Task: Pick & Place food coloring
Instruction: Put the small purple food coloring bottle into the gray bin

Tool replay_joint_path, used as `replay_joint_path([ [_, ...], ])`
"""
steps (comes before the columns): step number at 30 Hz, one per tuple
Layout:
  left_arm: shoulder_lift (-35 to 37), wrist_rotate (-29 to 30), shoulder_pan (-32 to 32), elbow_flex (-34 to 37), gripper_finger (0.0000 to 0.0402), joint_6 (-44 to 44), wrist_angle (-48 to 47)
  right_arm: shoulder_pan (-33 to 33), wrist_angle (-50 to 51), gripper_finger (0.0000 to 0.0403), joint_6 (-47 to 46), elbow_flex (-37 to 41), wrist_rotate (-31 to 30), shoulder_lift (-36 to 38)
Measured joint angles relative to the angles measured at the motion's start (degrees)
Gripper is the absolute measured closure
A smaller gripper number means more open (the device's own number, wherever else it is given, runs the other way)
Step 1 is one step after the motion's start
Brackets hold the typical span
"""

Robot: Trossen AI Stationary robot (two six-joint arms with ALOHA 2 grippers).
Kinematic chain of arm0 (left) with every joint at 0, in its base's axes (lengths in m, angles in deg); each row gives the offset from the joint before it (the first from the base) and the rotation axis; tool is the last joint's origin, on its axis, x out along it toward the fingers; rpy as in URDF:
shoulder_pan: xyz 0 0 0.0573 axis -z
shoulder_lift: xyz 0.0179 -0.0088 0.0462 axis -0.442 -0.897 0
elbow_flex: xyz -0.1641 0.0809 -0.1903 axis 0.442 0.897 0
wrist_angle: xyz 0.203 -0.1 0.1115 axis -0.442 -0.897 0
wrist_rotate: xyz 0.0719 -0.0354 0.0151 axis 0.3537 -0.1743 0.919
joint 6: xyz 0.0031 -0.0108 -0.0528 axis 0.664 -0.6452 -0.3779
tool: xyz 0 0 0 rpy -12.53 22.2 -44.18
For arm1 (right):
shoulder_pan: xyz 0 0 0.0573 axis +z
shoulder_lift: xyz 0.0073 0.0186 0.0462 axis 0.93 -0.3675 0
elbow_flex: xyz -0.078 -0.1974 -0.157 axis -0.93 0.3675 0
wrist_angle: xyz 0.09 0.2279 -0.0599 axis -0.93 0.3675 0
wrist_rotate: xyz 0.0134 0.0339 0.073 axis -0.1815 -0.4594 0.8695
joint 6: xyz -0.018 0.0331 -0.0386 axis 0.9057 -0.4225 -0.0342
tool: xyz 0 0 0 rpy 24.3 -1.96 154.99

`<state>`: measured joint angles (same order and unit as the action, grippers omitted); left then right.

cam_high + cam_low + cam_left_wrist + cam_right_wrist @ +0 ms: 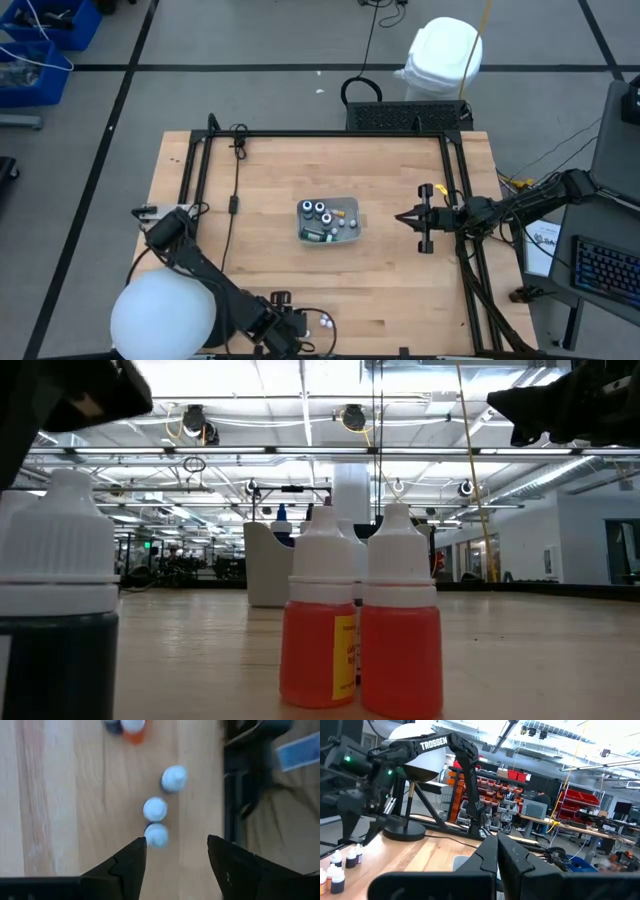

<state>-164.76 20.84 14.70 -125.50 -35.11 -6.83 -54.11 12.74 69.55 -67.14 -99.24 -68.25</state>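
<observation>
Below, the left gripper (176,851) hangs, jaws open, over three white-capped food coloring bottles (155,809) on the tabletop (75,795); the right gripper (401,217), jaws closed, waits beside the tray (329,222).

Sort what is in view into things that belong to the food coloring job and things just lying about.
Job:
small white-capped food coloring bottles
translucent grey rectangular tray holding more bottles
left gripper, jaws open above the bottles

Lying about:
black cable
white bucket
right gripper, idle
</observation>
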Motion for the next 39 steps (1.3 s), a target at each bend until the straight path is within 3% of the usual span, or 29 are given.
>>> replay_joint_path([
  [35,-3.1,0.2,-1.5,0.0,0.0188,2.0,0.0,0.0,0.0,0.0403,-0.2,0.0,0.0,0.0],
  [39,-3.1,0.2,-1.5,0.0,0.0206,2.7,-0.2,0.0,0.0,0.0403,-0.1,0.0,0.0,0.0],
])
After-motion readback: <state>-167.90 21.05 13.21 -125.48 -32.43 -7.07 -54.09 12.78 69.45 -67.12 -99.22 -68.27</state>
